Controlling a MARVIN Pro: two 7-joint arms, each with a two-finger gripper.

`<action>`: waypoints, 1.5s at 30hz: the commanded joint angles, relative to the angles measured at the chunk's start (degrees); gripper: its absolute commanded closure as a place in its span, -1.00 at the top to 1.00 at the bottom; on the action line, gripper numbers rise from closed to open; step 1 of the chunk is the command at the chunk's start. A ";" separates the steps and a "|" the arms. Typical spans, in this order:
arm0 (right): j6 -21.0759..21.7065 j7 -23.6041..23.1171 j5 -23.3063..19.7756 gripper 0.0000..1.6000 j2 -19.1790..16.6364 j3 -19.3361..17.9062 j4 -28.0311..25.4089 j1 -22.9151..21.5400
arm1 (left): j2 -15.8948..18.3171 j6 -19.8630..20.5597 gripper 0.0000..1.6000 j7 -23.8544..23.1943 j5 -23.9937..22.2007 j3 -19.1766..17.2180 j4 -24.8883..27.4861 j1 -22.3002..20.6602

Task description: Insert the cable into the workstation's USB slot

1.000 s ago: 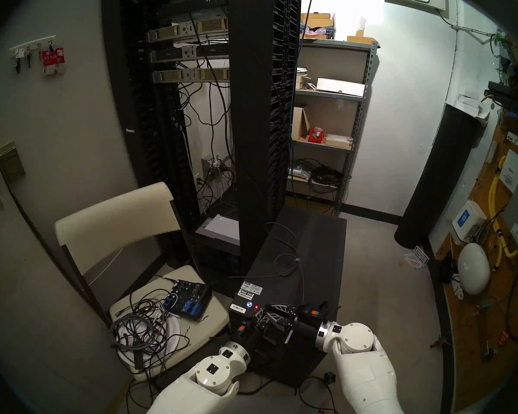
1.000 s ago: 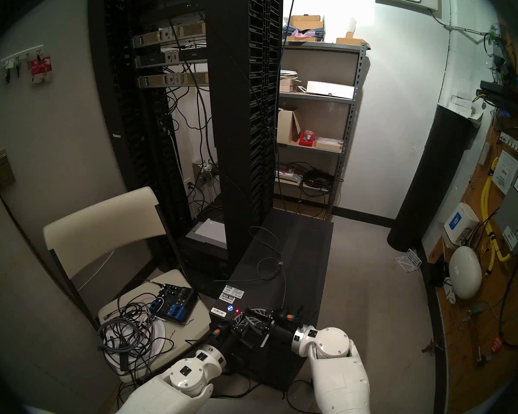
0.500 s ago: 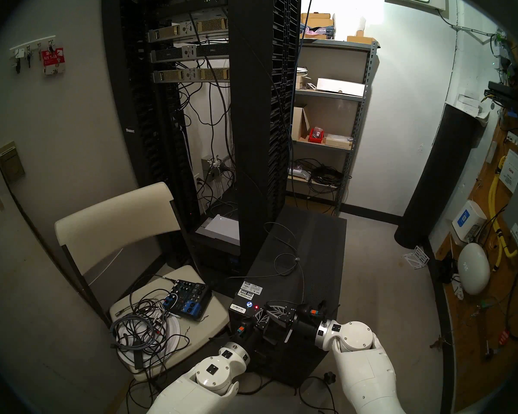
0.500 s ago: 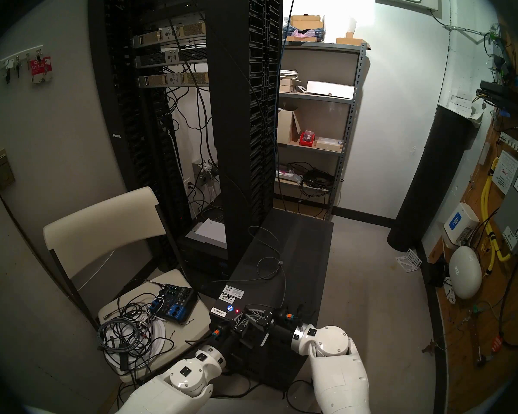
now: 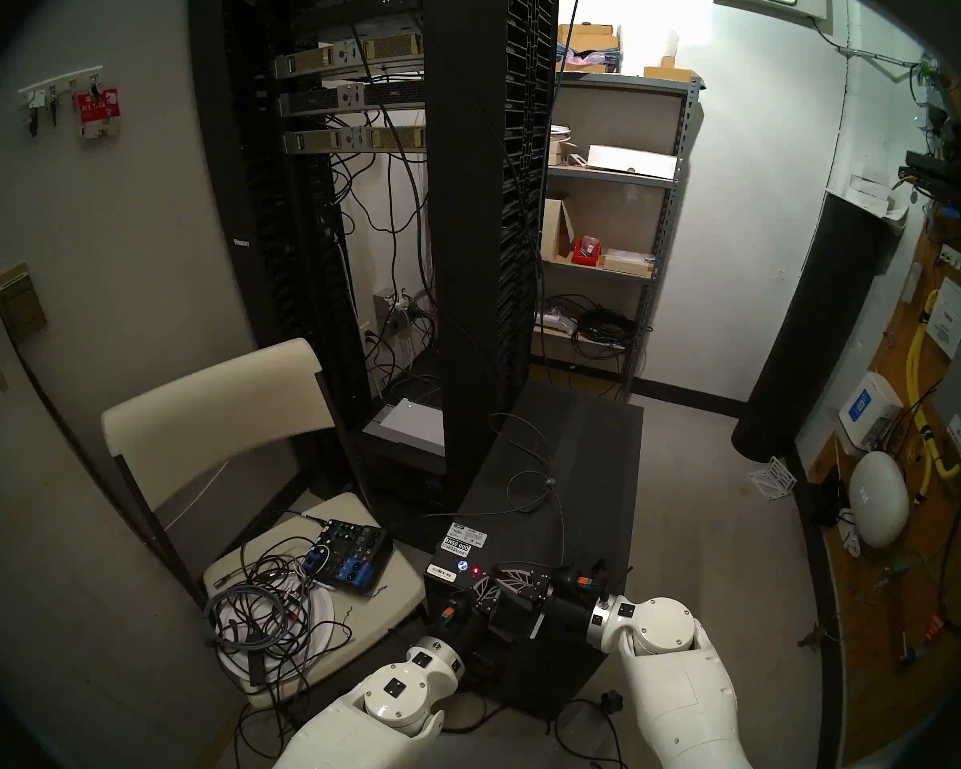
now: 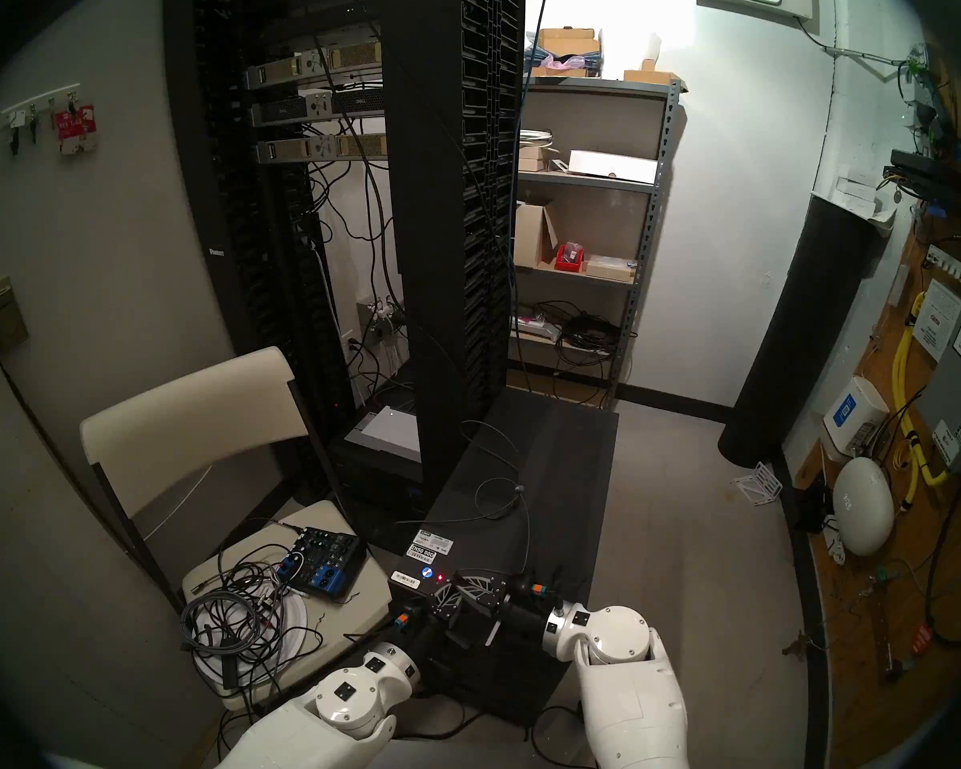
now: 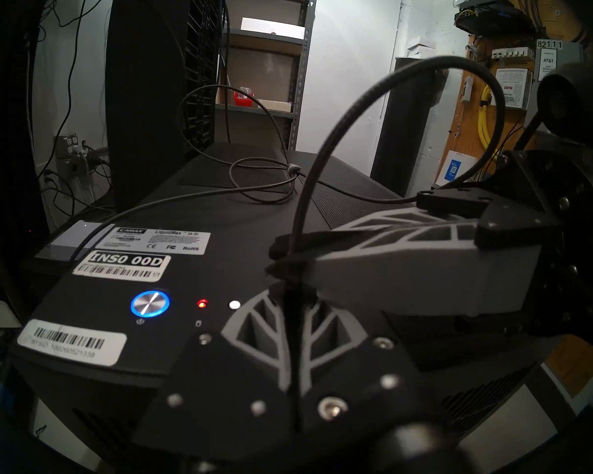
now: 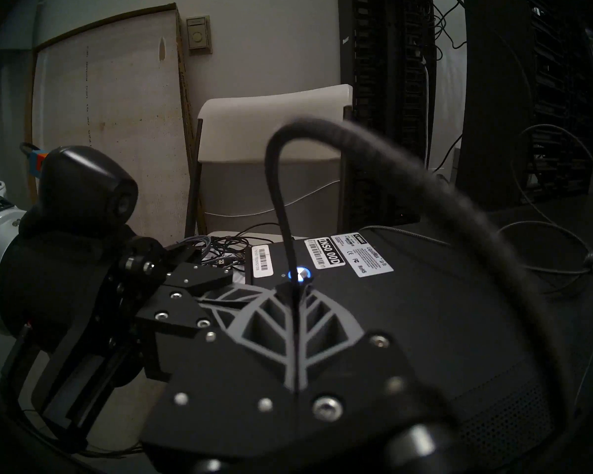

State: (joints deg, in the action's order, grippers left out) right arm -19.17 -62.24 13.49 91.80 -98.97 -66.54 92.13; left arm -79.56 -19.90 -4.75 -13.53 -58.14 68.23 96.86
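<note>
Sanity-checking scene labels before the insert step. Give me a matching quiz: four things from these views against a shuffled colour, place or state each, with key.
Things:
1. cable
2. round button
3. small LED
4. audio mixer

Descriptions:
a. glowing red
b. on the chair seat
c. ringed in blue light
d. clamped by the left gripper and the right gripper

Pairs: 1-d, 2-c, 3-a, 4-b

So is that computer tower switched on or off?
On. The round button on top of the black computer tower glows with a blue ring, and a small red light beside it is lit.
</note>
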 commanded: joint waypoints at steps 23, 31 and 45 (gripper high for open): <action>-0.64 0.20 -2.26 -1.00 0.62 -1.02 -2.03 -0.91 | 11.44 8.99 1.00 -4.28 -5.84 -5.80 20.06 6.43; -0.91 -0.30 -2.96 -1.00 0.74 -1.45 -2.20 -0.51 | 15.27 12.23 1.00 -8.15 -10.34 -9.67 25.47 8.10; 0.70 -2.63 -6.47 -1.00 0.69 -0.80 -5.93 1.33 | 16.47 18.08 1.00 -8.52 -13.14 -11.80 31.07 9.97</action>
State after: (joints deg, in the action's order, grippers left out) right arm -19.07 -64.51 8.64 92.14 -100.34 -70.43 93.50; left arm -63.71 -2.46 -13.02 -25.77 -69.22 96.58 106.33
